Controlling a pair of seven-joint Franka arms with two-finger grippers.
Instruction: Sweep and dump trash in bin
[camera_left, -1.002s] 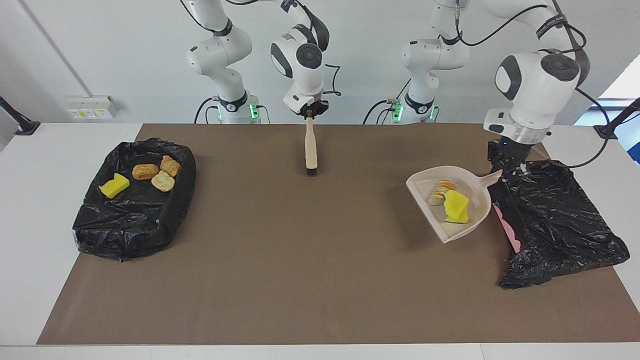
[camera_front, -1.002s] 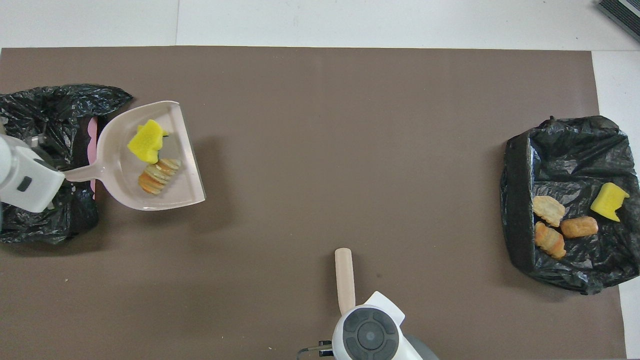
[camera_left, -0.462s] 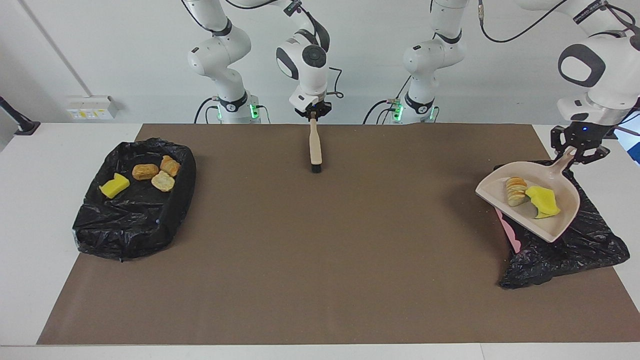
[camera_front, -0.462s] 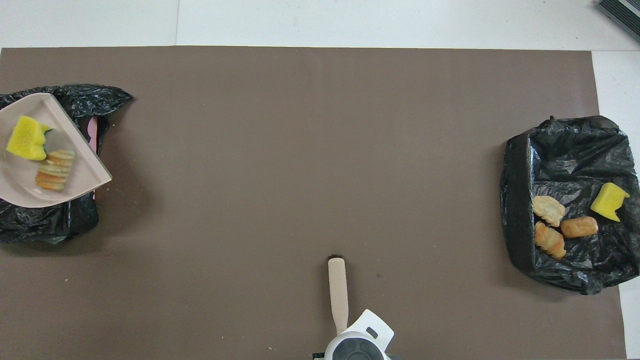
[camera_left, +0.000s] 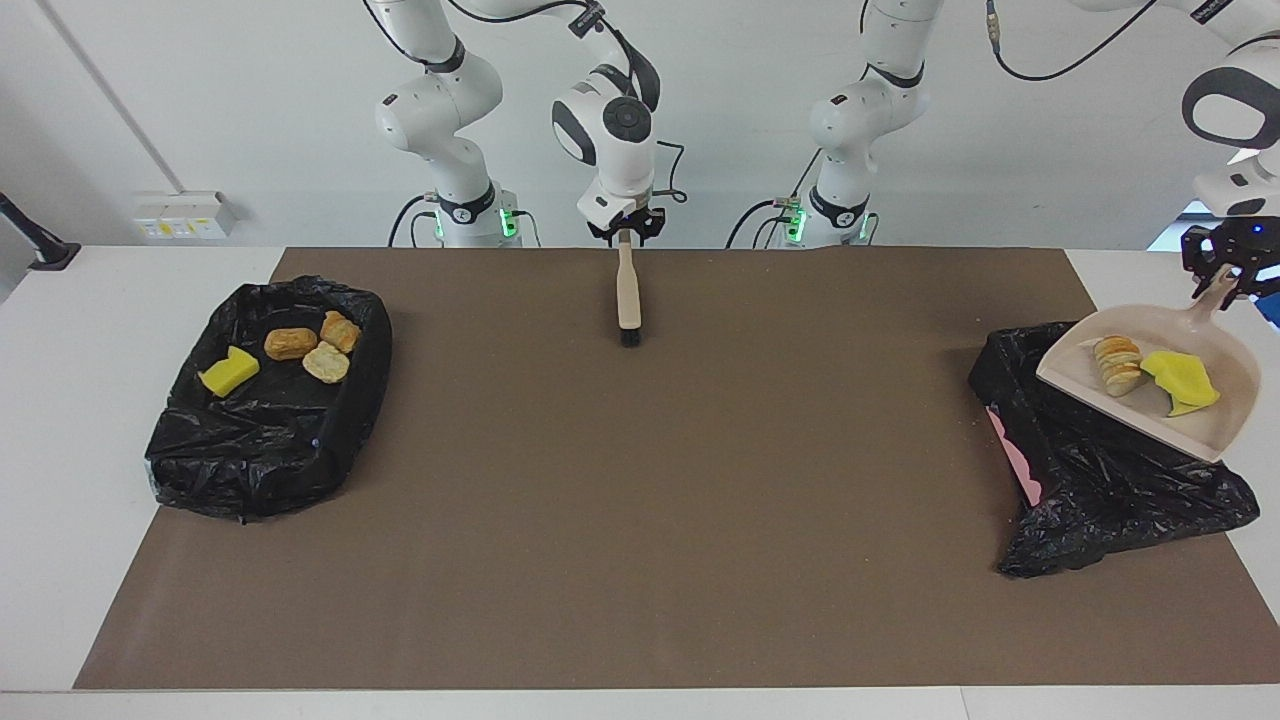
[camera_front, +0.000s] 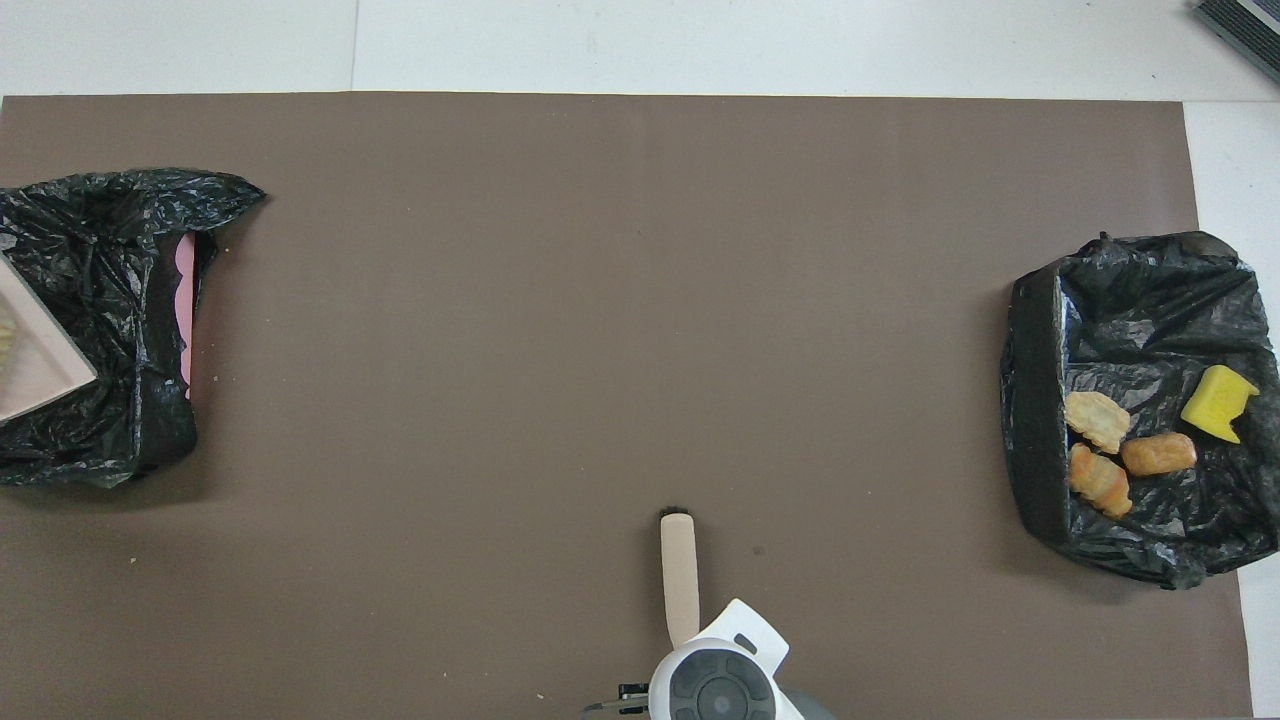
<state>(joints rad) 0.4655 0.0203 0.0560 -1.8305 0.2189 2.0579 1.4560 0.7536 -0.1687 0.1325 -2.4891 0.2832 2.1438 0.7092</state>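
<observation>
My left gripper (camera_left: 1222, 276) is shut on the handle of the beige dustpan (camera_left: 1225, 420), held tilted in the air over the black-bagged bin (camera_left: 1100, 480) at the left arm's end. In the pan lie two pieces of trash: a ridged bread chunk (camera_left: 1117, 363) and a green-backed yellow sponge (camera_left: 1182, 381). Overhead, only a corner of the dustpan (camera_front: 35, 355) shows above the bin (camera_front: 110, 300). My right gripper (camera_left: 625, 232) is at the top of the beige brush (camera_left: 628, 290), whose dark bristle end rests on the mat close to the robots. The brush (camera_front: 680, 575) lies straight in the overhead view.
A second black-lined container (camera_left: 270, 440) sits at the right arm's end, holding a yellow sponge (camera_left: 229, 371) and three bread pieces (camera_left: 290, 343). A pink edge (camera_left: 1010, 450) shows under the bin's bag. The brown mat (camera_left: 640, 500) covers the table between the two containers.
The left arm has lifted the loaded dustpan higher and carried it over the bin. The right arm hardly moved the brush.
</observation>
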